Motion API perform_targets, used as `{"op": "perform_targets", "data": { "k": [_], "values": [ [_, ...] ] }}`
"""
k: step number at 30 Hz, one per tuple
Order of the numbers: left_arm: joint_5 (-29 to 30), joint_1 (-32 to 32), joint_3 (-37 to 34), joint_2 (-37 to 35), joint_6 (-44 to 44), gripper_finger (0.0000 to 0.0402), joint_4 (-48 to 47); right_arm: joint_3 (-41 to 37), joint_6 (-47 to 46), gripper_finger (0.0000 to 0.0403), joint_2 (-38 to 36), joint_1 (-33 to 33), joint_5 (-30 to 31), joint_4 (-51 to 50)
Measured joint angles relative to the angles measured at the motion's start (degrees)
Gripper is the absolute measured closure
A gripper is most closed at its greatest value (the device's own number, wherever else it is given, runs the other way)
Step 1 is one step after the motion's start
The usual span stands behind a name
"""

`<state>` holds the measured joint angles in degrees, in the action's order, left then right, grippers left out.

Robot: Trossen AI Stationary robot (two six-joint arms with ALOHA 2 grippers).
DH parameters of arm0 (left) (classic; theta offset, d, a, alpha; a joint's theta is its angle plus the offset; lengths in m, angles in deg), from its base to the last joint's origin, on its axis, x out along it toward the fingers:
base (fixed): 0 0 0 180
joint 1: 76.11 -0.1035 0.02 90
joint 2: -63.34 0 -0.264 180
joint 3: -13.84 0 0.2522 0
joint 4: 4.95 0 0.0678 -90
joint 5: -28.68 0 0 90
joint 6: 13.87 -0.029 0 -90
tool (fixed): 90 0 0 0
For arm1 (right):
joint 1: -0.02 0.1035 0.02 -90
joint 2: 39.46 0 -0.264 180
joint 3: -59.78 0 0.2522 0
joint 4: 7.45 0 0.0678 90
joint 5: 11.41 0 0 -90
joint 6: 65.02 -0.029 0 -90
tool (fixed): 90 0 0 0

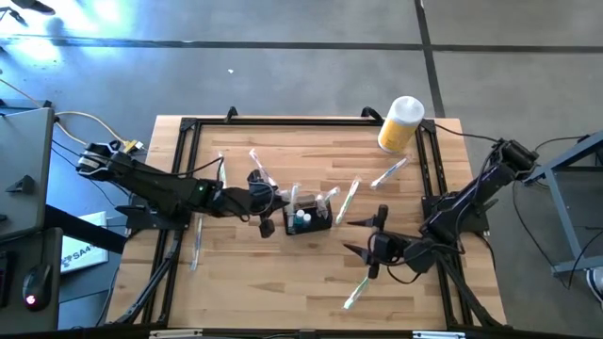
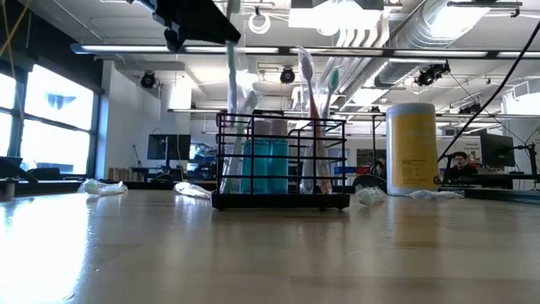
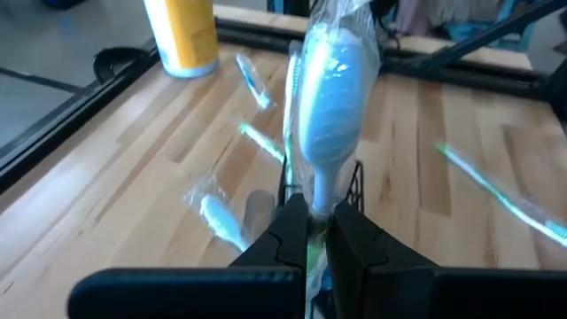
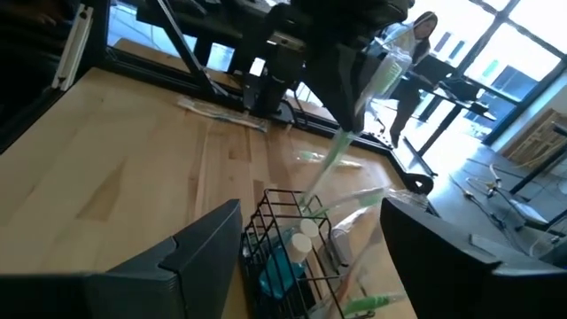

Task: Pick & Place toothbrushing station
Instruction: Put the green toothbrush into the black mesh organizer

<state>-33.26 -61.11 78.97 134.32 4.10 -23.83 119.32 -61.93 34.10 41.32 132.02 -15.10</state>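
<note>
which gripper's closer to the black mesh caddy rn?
Left. The left gripper, shut on a wrapped toothbrush, sits at the black mesh caddy on its left edge. The right gripper, open, waits farther off on the caddy's other side.

The left end effector (image 3: 312, 232) has its two dark fingers (image 3: 288, 232) pinched together on a clear-plastic-wrapped pale blue toothbrush (image 3: 326, 106), which rises straight out from between them; just past the fingertips, thin black wires of the small black wire-mesh caddy (image 3: 358, 182) show; farther off on the light wooden plank worktop (image 3: 115, 186) stands a yellow cylinder (image 3: 182, 35); several more wrapped toothbrushes lie scattered around, one (image 3: 221, 221) near the fingers, another (image 3: 505, 190) well apart on the opposite side.
</note>
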Motion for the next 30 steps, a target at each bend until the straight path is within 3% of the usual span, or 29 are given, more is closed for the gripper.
{"op": "perform_targets", "data": {
  "k": [18, 30],
  "values": [
    [-0.1, 0.0, -1.6, 5.6, 9.1, 0.0377, -0.7, 0.0, -0.3, 0.0140, 0.0, -2.8, -7.4, -0.4],
    [-0.5, 0.0, -8.7, 6.2, 11.1, 0.0383, 10.7, 0.0, -0.5, 0.0140, 0.0, -2.8, -7.4, -0.8]
  ]
}}
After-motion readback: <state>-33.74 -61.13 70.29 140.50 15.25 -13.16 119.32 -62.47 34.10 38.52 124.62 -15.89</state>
